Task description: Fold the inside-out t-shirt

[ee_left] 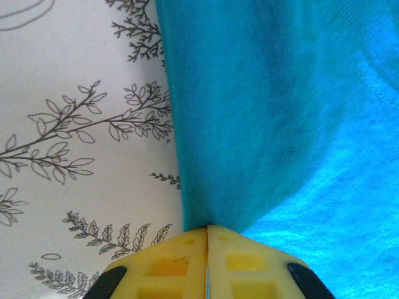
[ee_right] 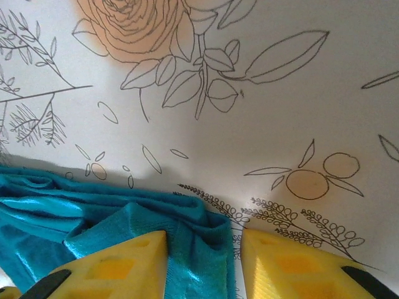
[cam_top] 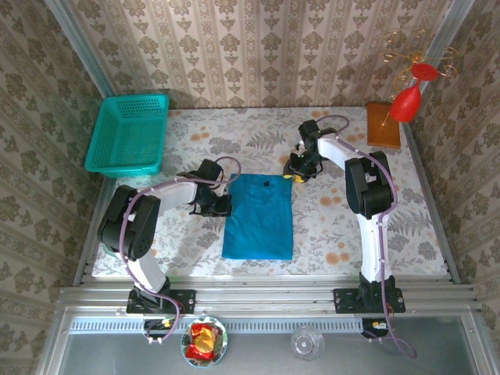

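- The t-shirt (cam_top: 258, 223) lies folded into a narrow upright rectangle at the middle of the floral tabletop (cam_top: 351, 226), its collar end towards the far side.
- The left gripper (ee_left: 207, 232) has its yellow fingers pressed together, pinching the shirt's left edge, and the cloth rises from the pinch in a fold.
- The right gripper (ee_right: 204, 243) is spread at the shirt's far right corner, with bunched cloth between its fingers.
- A teal basket (cam_top: 129, 134) sits at the far left corner.

T-shirt (ee_left: 280, 124) runs off frame top/rt; pinched edge hidden in left end effector (ee_left: 207, 240).
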